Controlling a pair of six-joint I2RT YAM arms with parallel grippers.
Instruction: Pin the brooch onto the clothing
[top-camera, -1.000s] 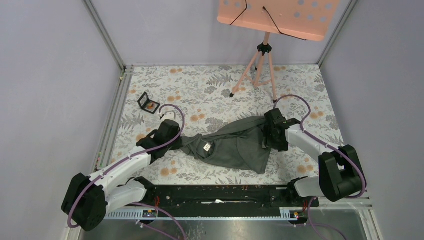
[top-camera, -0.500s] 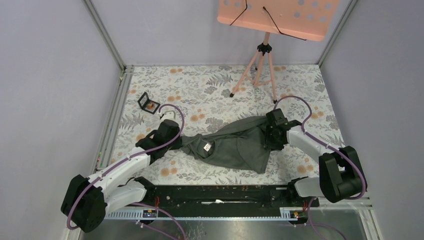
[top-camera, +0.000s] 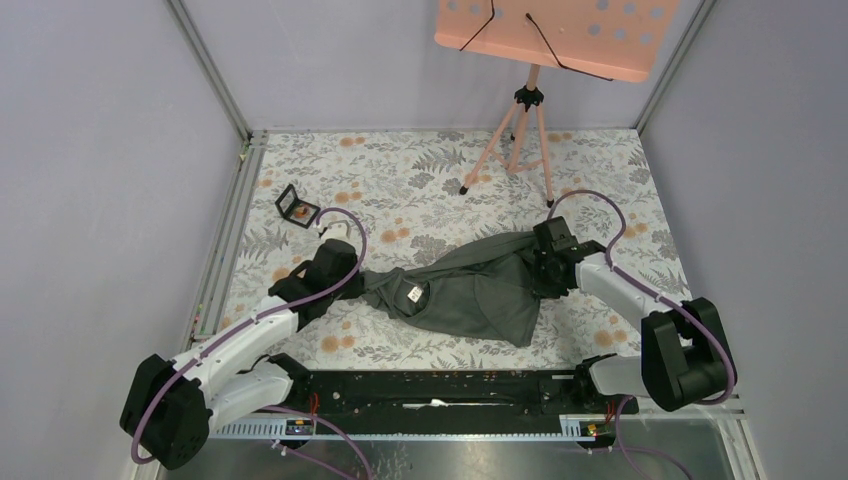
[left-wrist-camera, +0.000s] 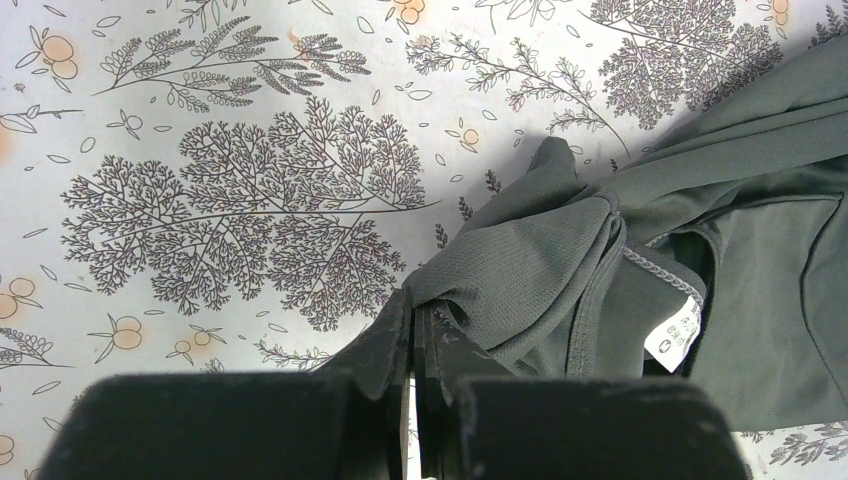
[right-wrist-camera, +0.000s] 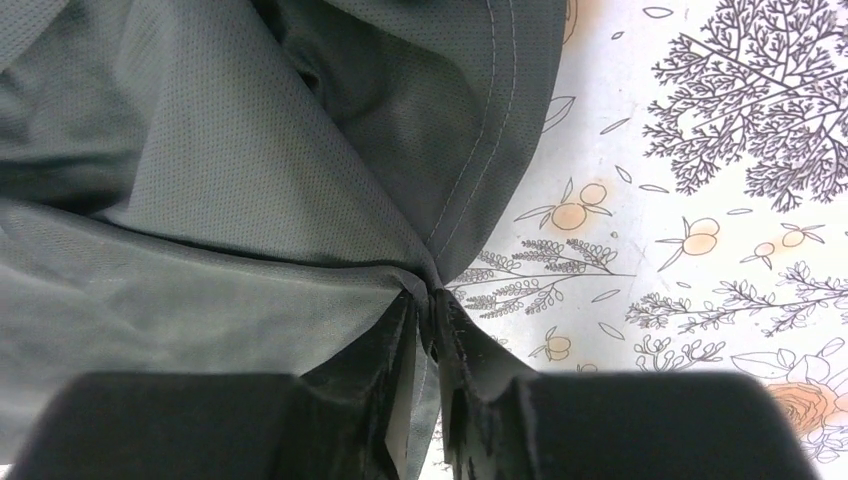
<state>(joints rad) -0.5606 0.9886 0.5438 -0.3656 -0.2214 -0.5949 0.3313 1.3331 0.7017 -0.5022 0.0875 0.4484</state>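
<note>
From above, the left gripper (top-camera: 352, 276) sits at the left end of the grey-green T-shirt (top-camera: 470, 292), and the right gripper (top-camera: 541, 270) sits at the right end. The shirt lies crumpled between the two of them on the flowered cloth (top-camera: 400, 180). The brooch (top-camera: 299, 211) is a tiny orange dot inside a little black case (top-camera: 284, 195). It is well apart from both grippers, out past the left one and a bit to its left, and nothing is touching it. A pink music stand (top-camera: 545, 35) stands just beyond the right gripper.

From the left wrist, the left gripper (left-wrist-camera: 413, 315) has its jaws pressed together. They pinch a bunched fold of the T-shirt (left-wrist-camera: 540, 265), which sticks up right in front of the tips. The white label (left-wrist-camera: 678, 330) at the neck is off to the right of the jaws.

From the right wrist, the right gripper (right-wrist-camera: 428, 305) has its jaws nearly together and is pinching the T-shirt (right-wrist-camera: 250, 200) near its stitched edge. The cloth fans out ahead and to the left of the tips. To the right of them lies bare flowered cloth (right-wrist-camera: 700, 150).
</note>
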